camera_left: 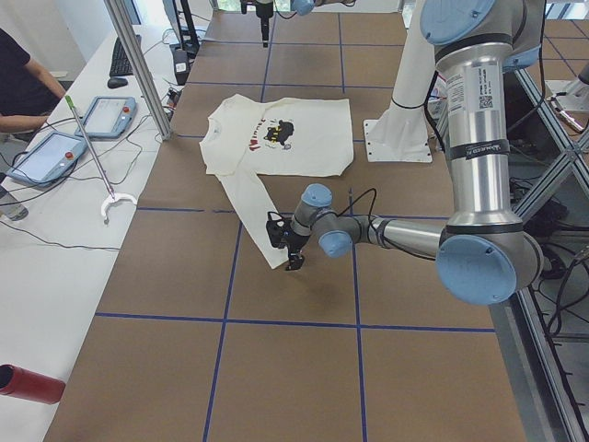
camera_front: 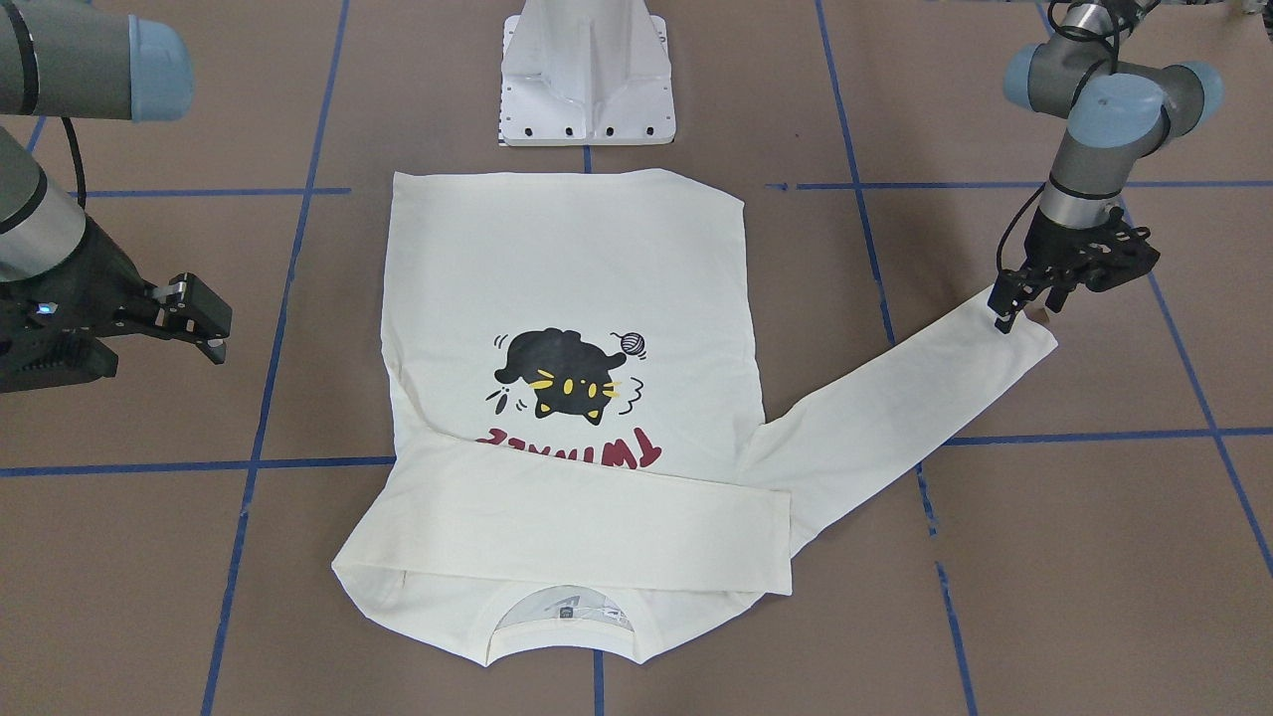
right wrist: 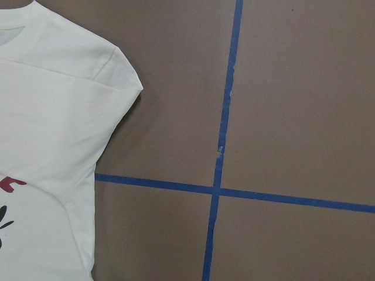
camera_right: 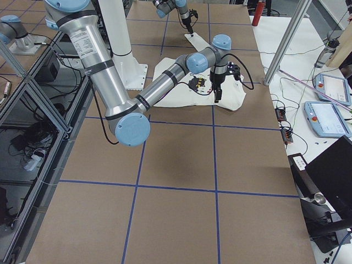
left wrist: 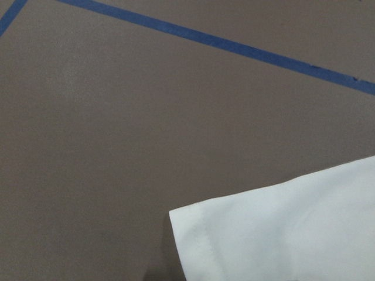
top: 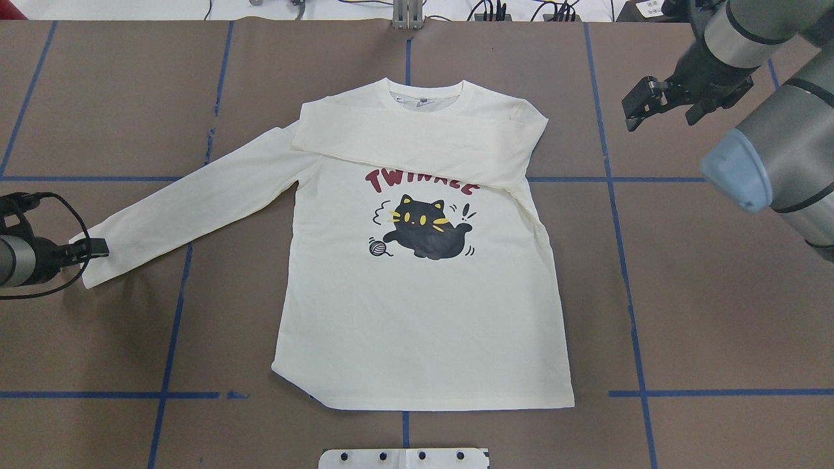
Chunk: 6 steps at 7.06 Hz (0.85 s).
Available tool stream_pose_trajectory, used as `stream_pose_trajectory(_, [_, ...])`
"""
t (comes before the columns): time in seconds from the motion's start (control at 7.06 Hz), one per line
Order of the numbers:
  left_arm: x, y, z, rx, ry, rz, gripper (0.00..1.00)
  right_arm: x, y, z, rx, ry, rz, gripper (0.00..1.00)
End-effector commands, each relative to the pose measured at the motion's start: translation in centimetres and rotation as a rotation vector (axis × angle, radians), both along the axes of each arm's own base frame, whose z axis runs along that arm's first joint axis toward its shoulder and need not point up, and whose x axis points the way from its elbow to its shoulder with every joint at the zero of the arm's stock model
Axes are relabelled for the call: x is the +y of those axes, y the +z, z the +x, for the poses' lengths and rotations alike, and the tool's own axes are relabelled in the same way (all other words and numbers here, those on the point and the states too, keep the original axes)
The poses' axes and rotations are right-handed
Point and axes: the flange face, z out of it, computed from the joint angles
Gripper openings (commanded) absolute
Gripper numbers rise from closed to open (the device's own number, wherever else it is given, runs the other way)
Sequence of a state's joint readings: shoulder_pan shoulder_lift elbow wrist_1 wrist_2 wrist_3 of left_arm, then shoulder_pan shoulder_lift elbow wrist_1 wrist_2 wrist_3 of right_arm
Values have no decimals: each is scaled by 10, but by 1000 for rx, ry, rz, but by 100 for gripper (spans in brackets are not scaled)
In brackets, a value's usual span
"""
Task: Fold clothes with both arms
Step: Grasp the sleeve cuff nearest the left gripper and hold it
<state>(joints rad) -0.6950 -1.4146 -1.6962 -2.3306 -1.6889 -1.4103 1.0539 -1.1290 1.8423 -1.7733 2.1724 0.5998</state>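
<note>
Front-facing view: the shirt (camera_front: 567,259) lies flat on the table (camera_front: 1094,557), print up, collar away from the robot. One sleeve (camera_front: 597,522) is folded across the chest. The other sleeve (camera_front: 895,408) stretches out flat toward the left gripper (camera_front: 1024,303), which sits at its cuff with jaws parted and nothing lifted. The right gripper (camera_front: 204,318) hovers off the shirt, jaws apart, holding nothing.

Overhead view: same layout. I judge the task early, with one sleeve fold done. The second sleeve and the body folds are left.

Left side view: the near arm reaches low over the cuff end.

Right side view: the near arm hangs over the table at the shirt's edge.

Left wrist view: the cuff (left wrist: 275,234) lies flat on the table, and no fingers show.

Right wrist view: a shirt shoulder beside crossed blue tape (right wrist: 225,117), with no fingers in view.

Count: one shirt, two sleeves, two arms, two grippers.
</note>
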Motion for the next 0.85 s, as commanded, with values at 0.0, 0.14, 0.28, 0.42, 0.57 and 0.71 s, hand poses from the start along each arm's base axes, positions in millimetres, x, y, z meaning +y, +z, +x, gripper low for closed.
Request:
stream_pose_trajectory(0.0, [1, 0, 1, 2, 1, -1, 72, 0, -2, 0, -4, -1, 1, 100])
stream_pose_trajectory(0.14, [1, -4, 1, 9, 2, 1, 46, 0, -2, 0, -4, -1, 2, 100])
stream_pose_trajectory(0.28, [1, -4, 1, 8, 0, 3, 32, 0, -2, 0, -4, -1, 2, 100])
stream_pose_trajectory(0.42, [1, -5, 1, 11, -3, 2, 16, 1, -1, 0, -3, -1, 0, 100])
stream_pose_trajectory(0.57, [1, -5, 1, 12, -6, 2, 3, 0, 0, 0, -2, -1, -1, 100])
stream_pose_trajectory(0.71, [1, -8, 1, 16, -6, 4, 0, 0, 0, 0, -2, -2, 0, 100])
